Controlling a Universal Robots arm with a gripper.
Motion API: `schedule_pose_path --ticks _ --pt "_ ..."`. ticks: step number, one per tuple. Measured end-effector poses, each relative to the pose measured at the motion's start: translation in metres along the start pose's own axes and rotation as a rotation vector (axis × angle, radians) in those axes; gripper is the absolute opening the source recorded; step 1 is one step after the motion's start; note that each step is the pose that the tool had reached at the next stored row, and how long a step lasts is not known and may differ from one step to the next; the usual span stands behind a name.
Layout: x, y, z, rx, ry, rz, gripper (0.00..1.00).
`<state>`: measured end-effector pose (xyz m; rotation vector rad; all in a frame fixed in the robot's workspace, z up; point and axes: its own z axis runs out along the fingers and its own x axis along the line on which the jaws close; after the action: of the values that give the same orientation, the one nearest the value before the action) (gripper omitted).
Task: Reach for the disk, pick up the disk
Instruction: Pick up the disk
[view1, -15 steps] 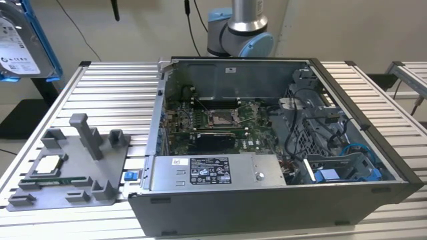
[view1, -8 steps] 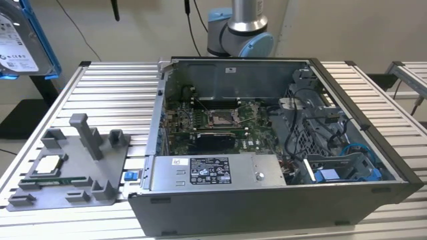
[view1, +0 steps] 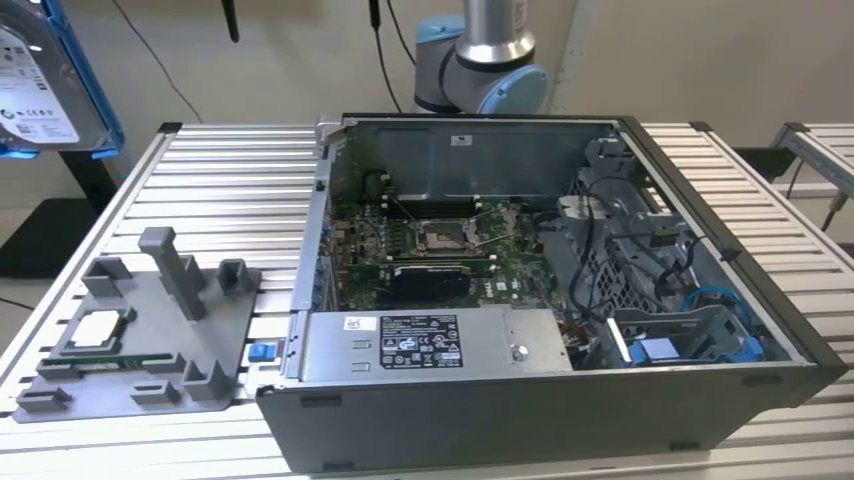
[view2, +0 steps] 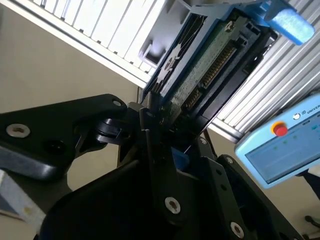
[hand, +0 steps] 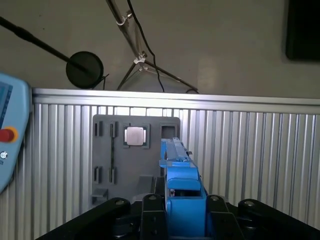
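- The disk (view2: 200, 65) is clamped at one short end between the black fingers (view2: 155, 155) of the hand (view2: 167, 120), whose jaws are closed tight on it.
- In the second wrist view the green circuit board and connector row on the disk's underside are turned toward the camera, and the bright blue edging runs along its sides.
- In the first wrist view the disk (hand: 180, 175) is seen edge-on, its blue edge rising from between the two fingers.
- In the exterior view the disk (view1: 40, 90) is found in the upper corner on the exterior view's left, with its white label side shown. It is held clear of the ribbed aluminium tabletop (view1: 227, 190).
- A grey fixture tray (view1: 147, 340) lies on the tabletop, on the exterior view's left of the open computer case (view1: 534, 420).
- A small square silver chip (view1: 100, 330) is seated in the tray.
- A small blue part (view1: 262, 352) is seen between the tray and the case, just beside the case wall.
- Inside the case a motherboard (view1: 427, 240) is laid flat, and a labelled power supply (view1: 427, 345) is set along the near wall.
- The arm's base joint (view1: 481, 60) is seen behind the case.
- A light-blue teach pendant (view2: 277, 145) with a red button is seen near the tabletop's edge.
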<state>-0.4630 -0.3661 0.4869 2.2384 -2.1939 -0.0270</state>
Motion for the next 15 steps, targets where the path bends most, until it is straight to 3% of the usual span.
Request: schedule_pose_path --ticks 8,15 --pt "0.0003 -0.017 -0.0003 0.0 -0.0001 0.0 0.0" --pt "0.001 -0.0465 -0.0008 0.0001 0.0 0.0 0.0"
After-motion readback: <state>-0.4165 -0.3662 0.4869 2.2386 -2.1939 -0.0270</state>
